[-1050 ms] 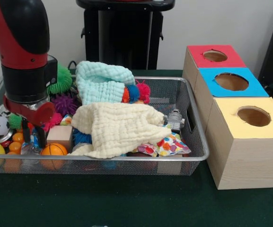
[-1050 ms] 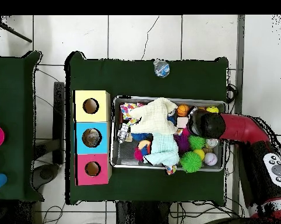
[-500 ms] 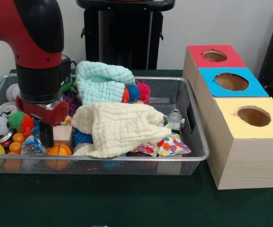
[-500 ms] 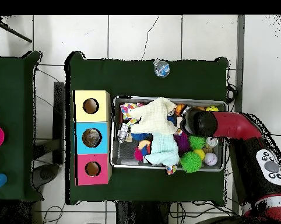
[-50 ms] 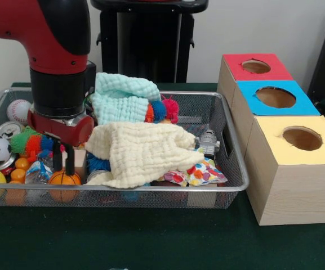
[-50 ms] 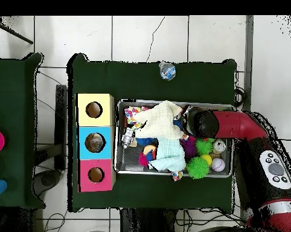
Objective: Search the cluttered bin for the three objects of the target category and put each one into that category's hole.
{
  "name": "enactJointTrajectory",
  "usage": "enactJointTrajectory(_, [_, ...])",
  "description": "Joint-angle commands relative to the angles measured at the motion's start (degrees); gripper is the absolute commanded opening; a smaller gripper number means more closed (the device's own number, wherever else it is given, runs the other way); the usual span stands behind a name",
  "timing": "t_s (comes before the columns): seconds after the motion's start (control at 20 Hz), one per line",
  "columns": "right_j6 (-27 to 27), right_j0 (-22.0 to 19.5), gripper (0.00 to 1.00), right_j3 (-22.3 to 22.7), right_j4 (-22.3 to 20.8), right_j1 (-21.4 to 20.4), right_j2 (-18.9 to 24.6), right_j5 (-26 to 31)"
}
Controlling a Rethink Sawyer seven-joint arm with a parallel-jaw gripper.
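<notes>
Where tiles show — dark green table (image 6: pixel 142 78) — white floor (image 6: pixel 142 36)

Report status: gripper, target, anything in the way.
Gripper nearly closed, fingers above the orange ball in the bin. Nothing held. Yellow cloth right beside it, covering other items.

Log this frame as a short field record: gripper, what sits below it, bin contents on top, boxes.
gripper: nearly closed, fingers down just above the orange ball
orange ball: at bin's front wall, not gripped
wire bin: cluttered
cream cloth: draped over middle
mint cloth: behind it
boxes: yellow box, blue box, red box, one hole each
</notes>
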Motion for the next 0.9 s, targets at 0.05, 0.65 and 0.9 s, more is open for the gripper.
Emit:
enactJointTrajectory(0.05, [-5.93,4.36,1.00,-0.94,-4.22,-1.27,-2.78,4.22])
enactJointTrajectory(0.65, [-6.66,4.72,1.00,-1.56,-5.36,-0.01,-4.11,1.38])
enactJointTrajectory(0.9, [-7.51,5.07,1.00,-0.51,-6.02,-1.25,-5.24,2.56])
